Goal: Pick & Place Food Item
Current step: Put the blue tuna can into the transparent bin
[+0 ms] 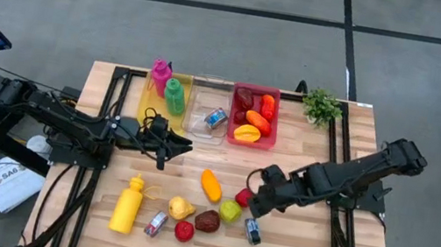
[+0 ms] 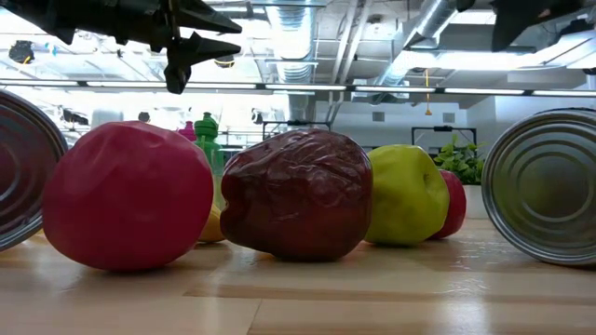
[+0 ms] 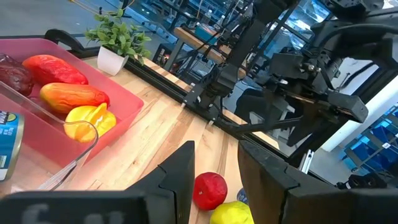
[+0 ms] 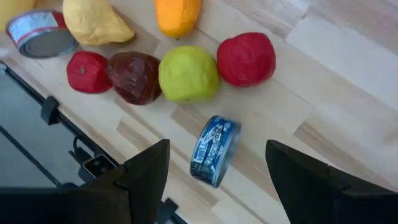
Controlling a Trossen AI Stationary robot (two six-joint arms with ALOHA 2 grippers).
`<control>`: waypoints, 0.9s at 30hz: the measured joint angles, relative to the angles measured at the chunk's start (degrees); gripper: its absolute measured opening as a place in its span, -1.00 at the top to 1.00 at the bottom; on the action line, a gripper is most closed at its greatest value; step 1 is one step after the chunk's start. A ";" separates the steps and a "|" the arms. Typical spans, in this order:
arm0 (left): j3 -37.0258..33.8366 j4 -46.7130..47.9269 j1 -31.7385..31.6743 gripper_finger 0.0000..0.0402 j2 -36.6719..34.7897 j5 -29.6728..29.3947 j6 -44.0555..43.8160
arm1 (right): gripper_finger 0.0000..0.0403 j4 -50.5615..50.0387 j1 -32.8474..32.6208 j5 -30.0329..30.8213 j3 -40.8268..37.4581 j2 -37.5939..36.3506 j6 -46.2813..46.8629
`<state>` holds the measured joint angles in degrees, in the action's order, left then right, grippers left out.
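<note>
The red bin (image 1: 272, 141) already holds about four foods; six lie loose on the worktop (image 1: 308, 244) with two cans.

The right pincer (image 4: 214, 171) hangs part open and empty over the blue can (image 4: 214, 149). The left pincer (image 3: 214, 177), part open and empty, waits near the bins.

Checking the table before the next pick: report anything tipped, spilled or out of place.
The blue-labelled metal can under the open right gripper lies on its side, on the bare wood near the table's front edge. The yellow plastic bottle also lies flat. Nothing looks spilled.
</note>
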<state>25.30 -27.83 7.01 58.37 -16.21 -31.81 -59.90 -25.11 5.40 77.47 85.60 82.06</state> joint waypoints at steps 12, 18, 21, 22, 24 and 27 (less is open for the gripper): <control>0.06 1.27 0.00 0.44 0.00 0.00 0.00 | -0.29 2.25 -5.44 -3.29 0.00 7.80 6.51; 0.02 5.44 0.00 0.44 0.02 -0.02 -0.02 | -0.29 4.64 -7.34 -5.65 0.04 12.46 8.73; 0.02 6.84 -0.01 0.44 0.04 -0.02 -0.11 | -0.29 5.84 -7.61 -6.69 0.09 13.81 10.42; 0.02 6.86 0.00 0.44 0.04 -0.02 -0.11 | -0.29 6.12 -7.73 -6.79 0.10 14.17 10.72; 0.02 6.95 0.00 0.44 0.04 -0.02 -0.11 | -0.29 6.26 -7.88 -6.86 0.00 15.10 10.97; 0.02 7.10 0.00 0.44 0.04 -0.02 -0.11 | -0.29 7.03 -7.95 -6.80 0.02 16.61 10.97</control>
<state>25.32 -20.73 7.01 58.41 -16.23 -31.92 -52.86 -33.06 -1.41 77.49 102.21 93.03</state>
